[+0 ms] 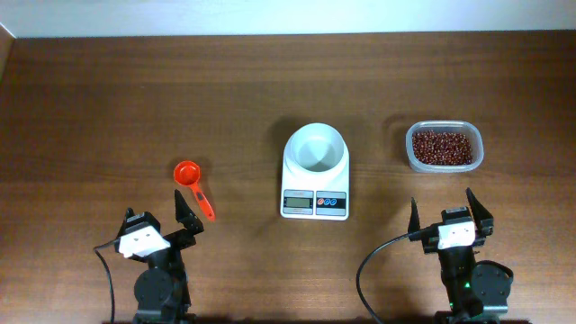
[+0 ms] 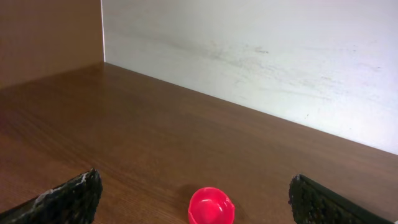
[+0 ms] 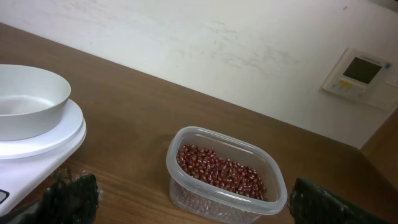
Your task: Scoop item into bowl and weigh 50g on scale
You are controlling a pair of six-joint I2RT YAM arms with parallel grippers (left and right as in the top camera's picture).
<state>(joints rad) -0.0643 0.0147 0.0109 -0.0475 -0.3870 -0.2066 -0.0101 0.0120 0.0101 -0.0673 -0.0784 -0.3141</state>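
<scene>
The white bowl (image 1: pixel 315 148) stands empty on the white scale (image 1: pixel 315 193) at the table's middle; both show in the right wrist view, the bowl (image 3: pixel 28 99) on the scale (image 3: pixel 43 146). The reddish-brown beans (image 1: pixel 442 147) fill a clear plastic container (image 1: pixel 443 164) at the right, also in the right wrist view (image 3: pixel 221 171). A red measuring scoop (image 1: pixel 192 184) lies left of the scale, also in the left wrist view (image 2: pixel 211 207). My left gripper (image 1: pixel 160 220) is open and empty, just short of the scoop. My right gripper (image 1: pixel 445 209) is open and empty, short of the container.
A white wall runs along the table's far edge (image 2: pixel 249 56). A small wall panel with a display (image 3: pixel 357 70) hangs at the right. Brown tabletop lies between the scoop, scale and container.
</scene>
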